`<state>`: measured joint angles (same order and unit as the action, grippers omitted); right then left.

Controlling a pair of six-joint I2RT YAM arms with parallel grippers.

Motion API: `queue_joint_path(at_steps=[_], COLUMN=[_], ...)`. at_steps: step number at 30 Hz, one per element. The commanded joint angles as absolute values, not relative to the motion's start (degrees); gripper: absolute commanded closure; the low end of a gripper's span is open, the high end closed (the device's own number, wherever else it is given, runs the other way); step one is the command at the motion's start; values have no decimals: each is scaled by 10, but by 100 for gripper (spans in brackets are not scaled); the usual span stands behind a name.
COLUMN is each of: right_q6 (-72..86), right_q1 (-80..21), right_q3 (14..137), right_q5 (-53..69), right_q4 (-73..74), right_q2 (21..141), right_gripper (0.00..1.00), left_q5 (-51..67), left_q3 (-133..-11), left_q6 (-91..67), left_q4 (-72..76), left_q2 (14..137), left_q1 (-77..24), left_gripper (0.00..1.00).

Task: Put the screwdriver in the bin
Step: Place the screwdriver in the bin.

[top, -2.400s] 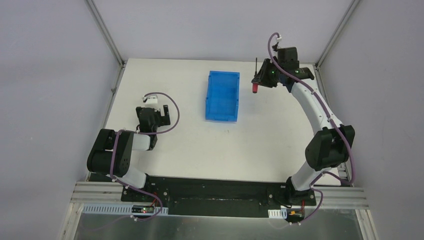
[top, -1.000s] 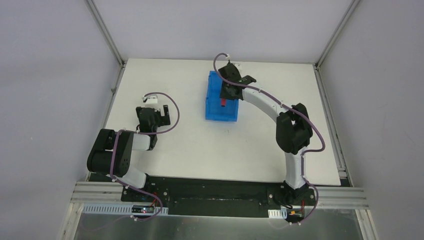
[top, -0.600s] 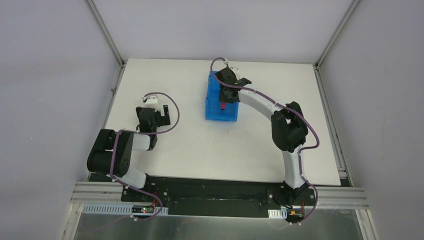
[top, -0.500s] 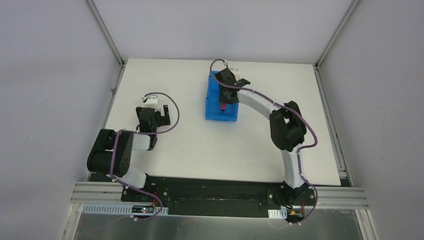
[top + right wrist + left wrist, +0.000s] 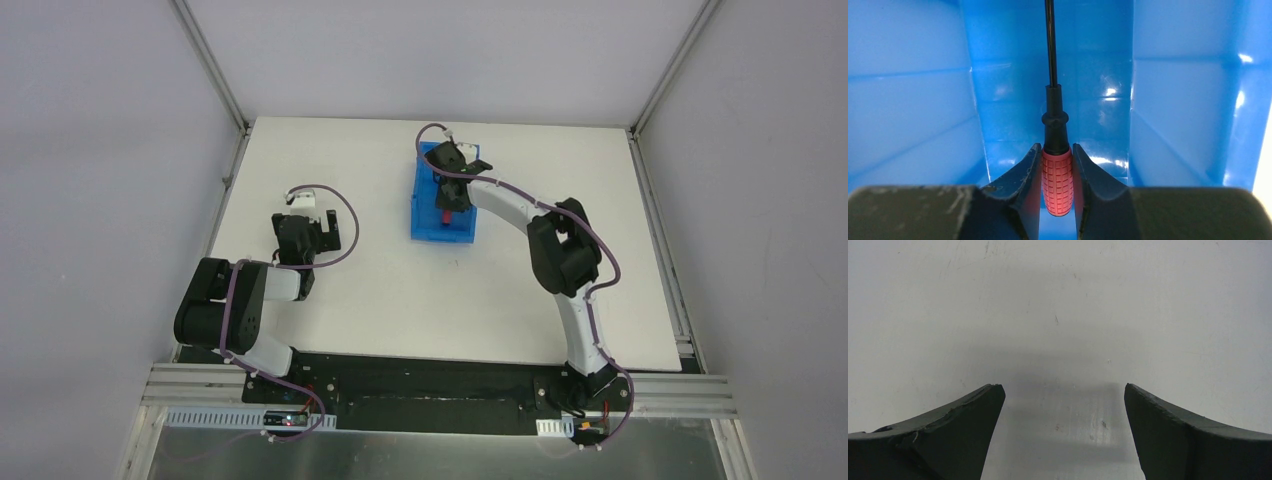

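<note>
screwdriver (image 5: 1057,185): short red handle, rubbery look, moulded grid of small squares, black collar, thin glossy black round shaft running straight up out of the right wrist view. bin (image 5: 908,100): bright blue glossy plastic, rectangular, open top, low smooth walls with faint ribs and light glare. right gripper (image 5: 1055,150) pinches the red handle between two dark curved fingers (image 5: 1023,175), both touching the handle's sides. in the top view the red handle sits inside the bin's outline, toward its near end. cannot tell if it touches the bin floor. right arm: base well right and near of the bin, dark elbow bent right of the bin, white forearm slanting across the bin's right wall, wrist above the bin's far half. left gripper (image 5: 1063,386) is spread wide, with matte dark wedge-shaped fingers, scuffed edges, and bare matte white table (image 5: 350,290) showing between them. it sits well left of the bin, left arm folded back close to its base.
</note>
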<state>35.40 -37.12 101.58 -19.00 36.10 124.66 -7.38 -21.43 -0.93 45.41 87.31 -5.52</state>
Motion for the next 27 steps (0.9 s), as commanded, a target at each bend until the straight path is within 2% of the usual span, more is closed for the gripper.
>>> queue_joint_path(at_steps=[1,5,14,21,27], right_q6=[364,365,365,360,350], right_q1=[-376,-376,-376,-376,-376], right_q3=[1047,1053,1067,1076,1087], right_q5=[-205,-210,-209,-212,-215], right_q4=[358,362,373,380,384], right_q2=[1256,1264,1274,1267,1255], right_gripper=[86,85,69,60,59], left_q5=[-71,-71,-70,-70,-71], left_q3=[-214,-214,-214,-214,-214], left_q6=[-13,-13,-13,-13,-13], left_q4=[471,471,471,471,471], left_q2=[862,862,862,863,862], left_q1=[-48,-48,-48,-48,-48], left_gripper=[1,1,1,1,1])
